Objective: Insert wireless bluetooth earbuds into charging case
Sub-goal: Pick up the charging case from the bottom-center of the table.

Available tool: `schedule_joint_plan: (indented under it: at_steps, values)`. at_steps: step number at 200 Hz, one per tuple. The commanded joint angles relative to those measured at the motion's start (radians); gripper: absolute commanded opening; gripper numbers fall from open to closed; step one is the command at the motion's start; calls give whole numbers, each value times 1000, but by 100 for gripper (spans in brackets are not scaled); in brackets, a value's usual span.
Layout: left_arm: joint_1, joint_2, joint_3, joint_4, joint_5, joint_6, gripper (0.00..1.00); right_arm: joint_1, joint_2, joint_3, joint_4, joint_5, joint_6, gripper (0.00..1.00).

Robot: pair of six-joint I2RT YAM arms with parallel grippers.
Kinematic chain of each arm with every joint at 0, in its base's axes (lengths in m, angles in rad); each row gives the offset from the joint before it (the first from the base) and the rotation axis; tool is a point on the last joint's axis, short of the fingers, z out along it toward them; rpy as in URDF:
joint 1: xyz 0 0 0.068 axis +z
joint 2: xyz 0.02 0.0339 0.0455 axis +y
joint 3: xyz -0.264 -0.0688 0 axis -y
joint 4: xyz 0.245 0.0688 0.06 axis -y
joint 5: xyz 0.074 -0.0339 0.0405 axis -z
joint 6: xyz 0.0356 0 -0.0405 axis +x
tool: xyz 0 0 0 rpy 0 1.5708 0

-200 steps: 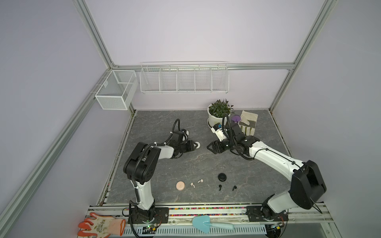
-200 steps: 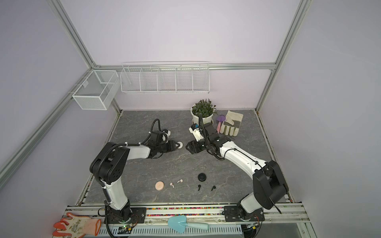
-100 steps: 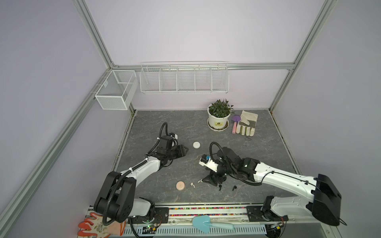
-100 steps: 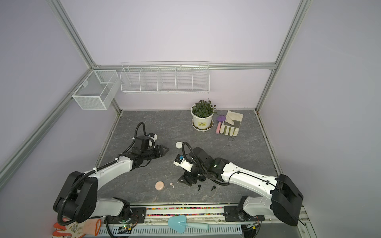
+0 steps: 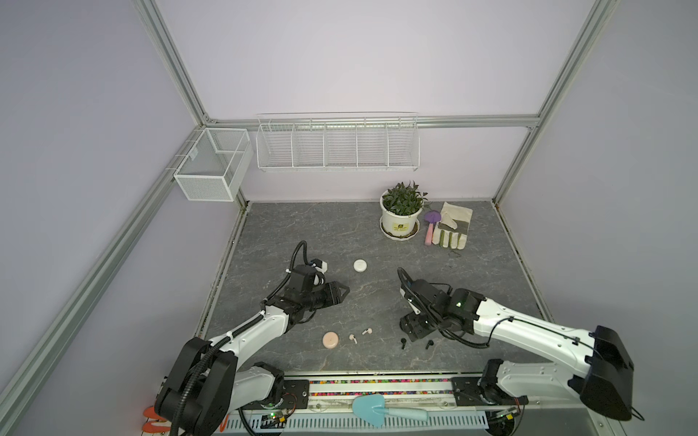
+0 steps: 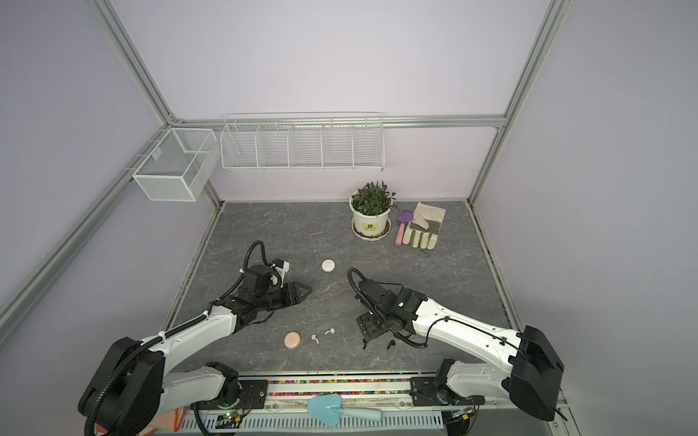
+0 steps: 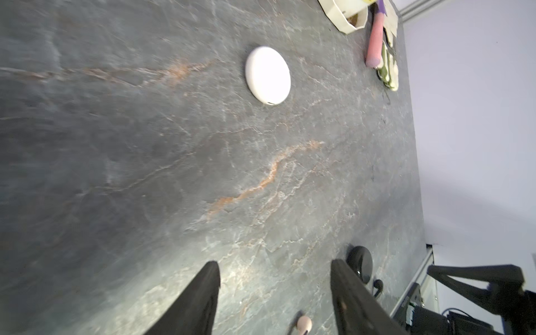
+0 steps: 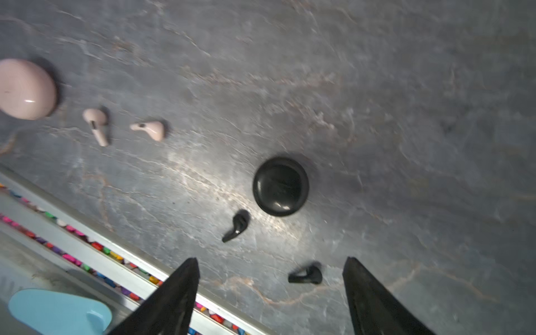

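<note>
Black earbuds (image 8: 236,224) lie on the table (image 8: 406,116) just beside the black case (image 8: 280,186); your right gripper (image 8: 271,260) hangs near them, jaws spread, pinching nothing, one bud showing between its jaws. Pink earbuds (image 8: 95,124) and the pink case (image 8: 26,88) sit farther from the black case. Your left gripper (image 7: 274,263) is spread too, empty. In both top views the right gripper hides the black case. Beyond the black earbuds from the black case runs the front rail (image 8: 72,224); toward the white case (image 5: 360,265) the table lies bare.
</note>
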Motion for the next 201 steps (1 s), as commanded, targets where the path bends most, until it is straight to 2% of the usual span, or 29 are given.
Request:
schedule_joint_plan:
  at_steps: [1,69,110,160,201]
  values:
    - [-20,30,27,92,64,-9,62,-2,27,-18,-48,24,94,84]
    - [-32,97,30,161,127,-17,62,-36,212,10,91,-16,4,84]
    - [-32,126,47,168,140,-13,62,-75,275,13,177,-50,-24,79]
    - [-32,154,52,187,144,-20,62,-77,342,18,200,-55,-29,74]
    - [-32,165,59,195,148,-23,62,-82,358,7,211,-53,-28,67]
